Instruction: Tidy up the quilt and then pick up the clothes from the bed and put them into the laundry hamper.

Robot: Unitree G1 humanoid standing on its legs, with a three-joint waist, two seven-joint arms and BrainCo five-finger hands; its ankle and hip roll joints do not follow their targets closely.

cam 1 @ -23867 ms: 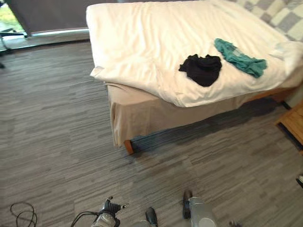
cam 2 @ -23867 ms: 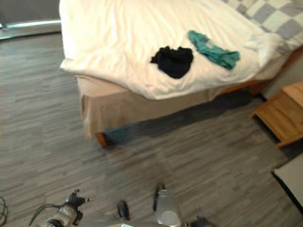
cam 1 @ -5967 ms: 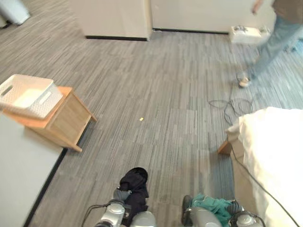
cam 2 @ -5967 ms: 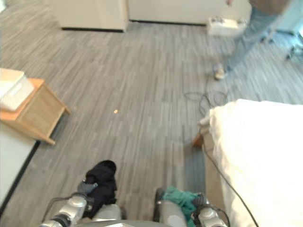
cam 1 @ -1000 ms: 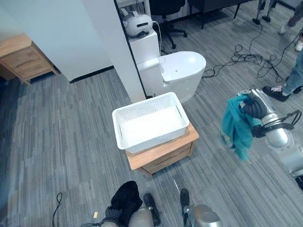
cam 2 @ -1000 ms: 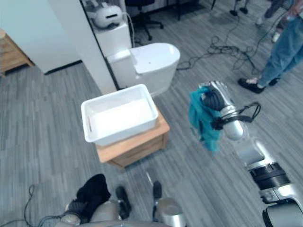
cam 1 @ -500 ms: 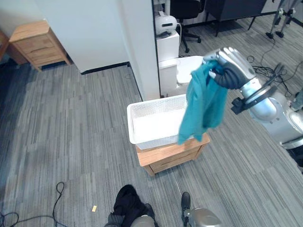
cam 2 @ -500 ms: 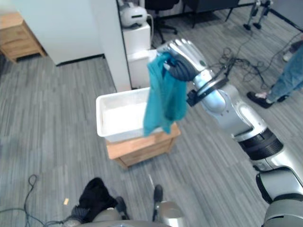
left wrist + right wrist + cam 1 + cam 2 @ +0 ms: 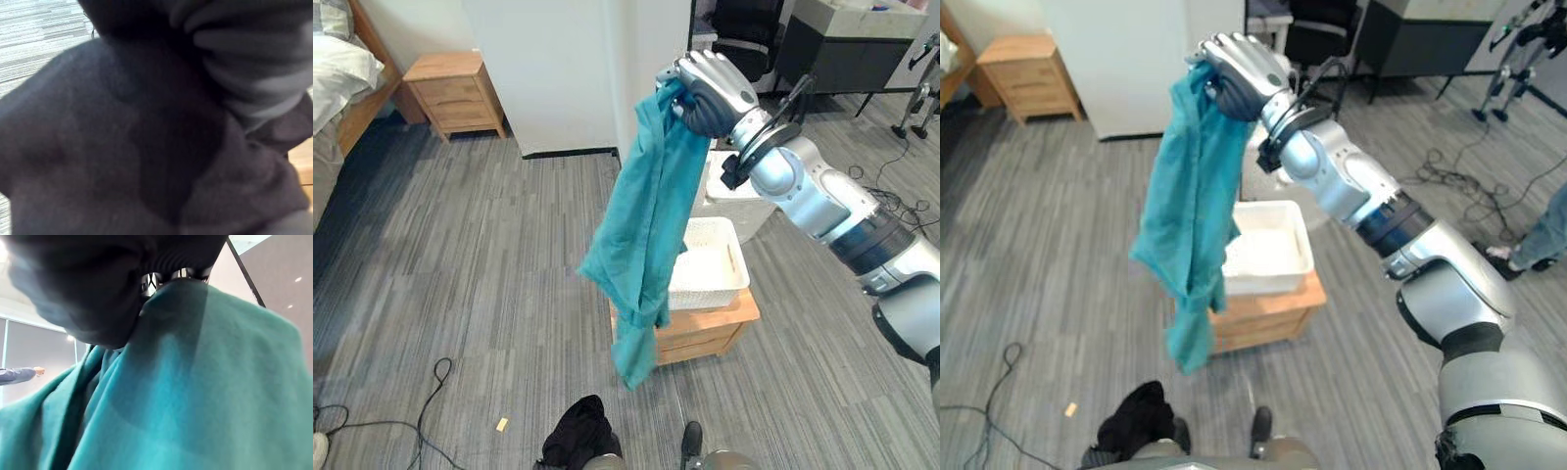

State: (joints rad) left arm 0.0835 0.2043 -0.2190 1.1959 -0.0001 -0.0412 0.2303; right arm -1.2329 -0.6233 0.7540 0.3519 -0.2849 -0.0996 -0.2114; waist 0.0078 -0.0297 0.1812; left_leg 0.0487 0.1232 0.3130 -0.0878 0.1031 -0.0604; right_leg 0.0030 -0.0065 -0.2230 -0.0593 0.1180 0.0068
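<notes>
- High in the middle of the left eye view, the teal garment hangs full length from the right robot hand, whose fingers are curled tight round its top edge; the right wrist view looks straight onto that teal cloth bunched under the dark cover.
- Holding it so high seems meant to lift the trailing hem clear of the hamper's rim, yet the cloth drapes in front of the near left part of the hamper and its lowest fold hangs below the rim, toward the lower centre of the frame.
- Just right of the cloth stands the white laundry hamper, a lattice-walled basket resting on a small wooden table; what shows of its inside looks empty.
- At the bottom centre of the frame, the black garment is bunched low; the left wrist view shows the left robot hand with curled fingers clamped on that dark cloth, apparently kept back as the second item.
- Judging from this, the teal piece has to travel rightward over the hamper's opening before the fingers let go, or it would slide down the near wall to the grey floor.
- Farther out, a wooden nightstand sits in the upper left beside a bed corner.
</notes>
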